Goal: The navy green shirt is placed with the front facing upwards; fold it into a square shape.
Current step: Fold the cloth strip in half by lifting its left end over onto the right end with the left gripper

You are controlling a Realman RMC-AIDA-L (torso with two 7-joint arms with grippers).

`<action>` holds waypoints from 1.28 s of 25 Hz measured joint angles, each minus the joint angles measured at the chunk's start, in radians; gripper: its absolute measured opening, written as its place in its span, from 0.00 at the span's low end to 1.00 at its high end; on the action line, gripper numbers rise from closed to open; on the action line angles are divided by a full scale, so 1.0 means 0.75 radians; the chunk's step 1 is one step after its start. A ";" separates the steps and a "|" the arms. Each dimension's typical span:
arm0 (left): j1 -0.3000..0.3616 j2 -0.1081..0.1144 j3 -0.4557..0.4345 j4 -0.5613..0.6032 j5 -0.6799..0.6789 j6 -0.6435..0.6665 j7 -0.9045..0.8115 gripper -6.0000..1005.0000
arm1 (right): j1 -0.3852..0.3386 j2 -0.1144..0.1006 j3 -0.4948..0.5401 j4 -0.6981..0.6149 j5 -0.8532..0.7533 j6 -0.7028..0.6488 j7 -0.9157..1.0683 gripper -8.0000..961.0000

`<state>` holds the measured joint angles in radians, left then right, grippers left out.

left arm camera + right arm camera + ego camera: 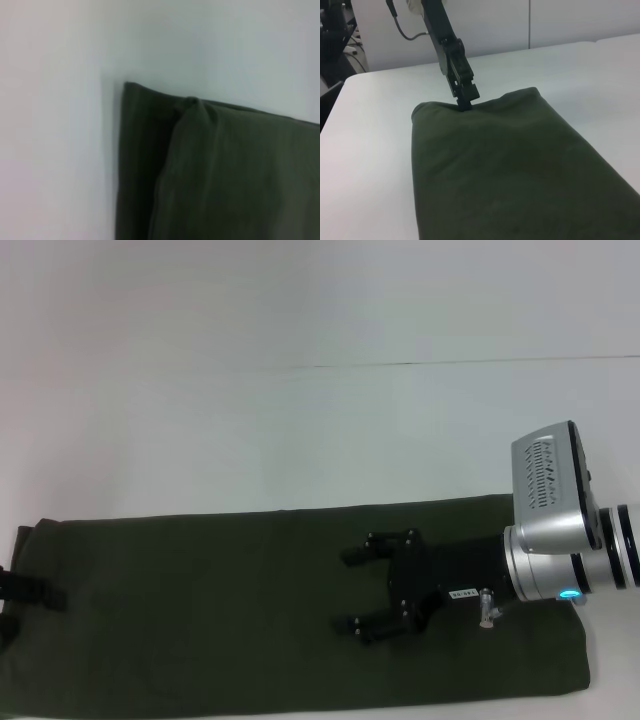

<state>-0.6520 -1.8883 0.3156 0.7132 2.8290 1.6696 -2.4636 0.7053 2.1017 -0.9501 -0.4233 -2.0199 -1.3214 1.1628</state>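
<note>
Open at shirt (510, 165) end, left claw (465, 102) (cropped in head view).

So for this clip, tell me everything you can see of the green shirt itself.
The navy green shirt is dark olive, matte, cotton-looking cloth, already folded into a long flat band lying across the white table. No print, collar or sleeves show. The left gripper meets its left end, where the cloth bunches into a small ridge. The right gripper, fingers open, is over its right half; contact there is unclear.
</note>
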 joint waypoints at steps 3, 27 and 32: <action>0.001 0.000 0.000 0.010 0.000 -0.016 -0.001 0.89 | 0.000 0.000 -0.001 -0.001 0.004 0.001 0.000 0.95; 0.014 0.003 0.037 0.043 0.036 -0.070 -0.025 0.89 | 0.001 -0.002 -0.001 -0.005 0.004 0.016 0.000 0.95; 0.018 0.002 0.038 0.043 0.036 -0.090 -0.022 0.89 | 0.004 -0.002 -0.003 -0.002 0.004 0.020 0.000 0.95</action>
<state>-0.6382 -1.8867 0.3439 0.7452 2.8563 1.6022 -2.4798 0.7085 2.0999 -0.9523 -0.4246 -2.0173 -1.3065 1.1628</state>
